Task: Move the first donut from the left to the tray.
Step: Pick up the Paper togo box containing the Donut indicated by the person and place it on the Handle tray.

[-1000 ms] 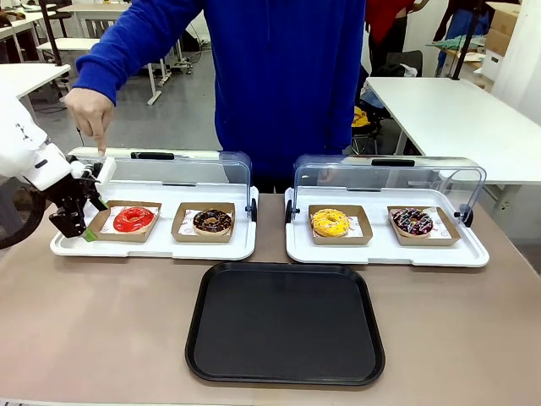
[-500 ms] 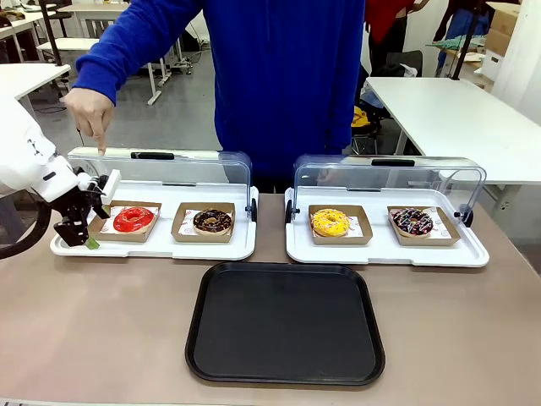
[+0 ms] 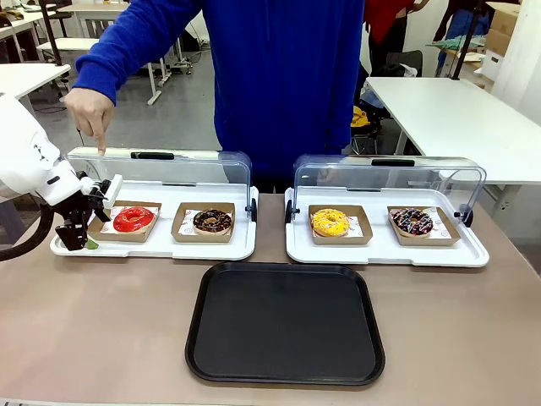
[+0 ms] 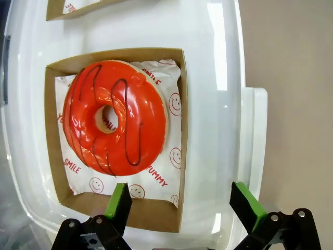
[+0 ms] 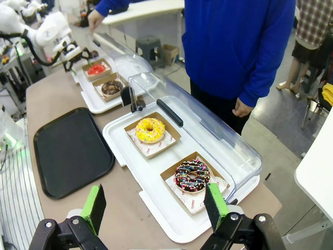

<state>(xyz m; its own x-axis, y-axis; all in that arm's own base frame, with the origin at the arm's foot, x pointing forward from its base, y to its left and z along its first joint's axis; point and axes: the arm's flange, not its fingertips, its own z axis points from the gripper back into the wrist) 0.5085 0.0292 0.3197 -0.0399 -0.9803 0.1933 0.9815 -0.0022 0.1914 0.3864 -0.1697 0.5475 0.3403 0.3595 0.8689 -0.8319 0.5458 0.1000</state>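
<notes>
Left end effector (image 4: 182,203) at the red donut (image 4: 140,125) — jaws spread wide, gripping nothing.
The donut lies in its cardboard box (image 4: 151,214) just ahead of the end effector, untouched — one green pad (image 4: 119,199) hangs over the box's near edge.

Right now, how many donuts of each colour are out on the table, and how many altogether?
Red donut: 1
Chocolate donut: 1
Yellow donut: 1
Dark donut with sprinkles: 1
Total: 4
</notes>
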